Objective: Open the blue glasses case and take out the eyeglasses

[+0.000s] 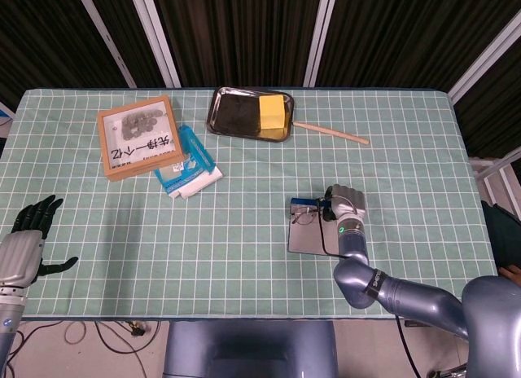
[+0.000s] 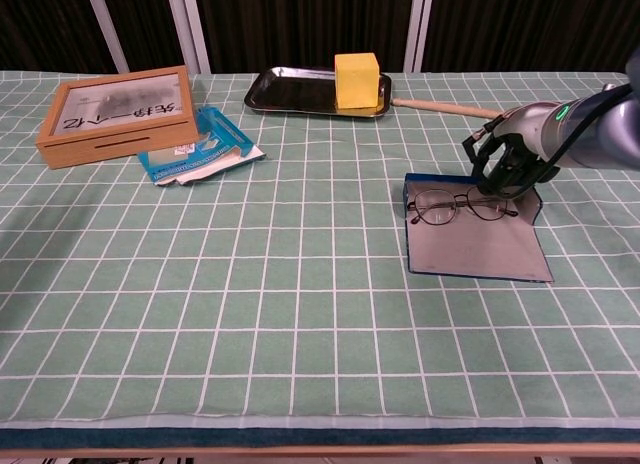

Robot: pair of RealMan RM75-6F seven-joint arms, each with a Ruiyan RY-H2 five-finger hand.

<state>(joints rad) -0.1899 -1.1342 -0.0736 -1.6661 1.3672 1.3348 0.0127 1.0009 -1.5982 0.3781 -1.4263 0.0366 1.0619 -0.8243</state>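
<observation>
The blue glasses case lies opened flat on the checked cloth at the right of the table. The thin-framed eyeglasses lie across its far end. My right hand hangs over the right end of the eyeglasses with its fingers curled downward at the case's raised back edge. Whether they pinch the frame is hidden. My left hand stays over the near-left part of the table with fingers spread and nothing in it, seen only in the head view.
A wooden framed box and a blue-white packet lie at the far left. A black tray with a yellow block sits at the back, a wooden stick beside it.
</observation>
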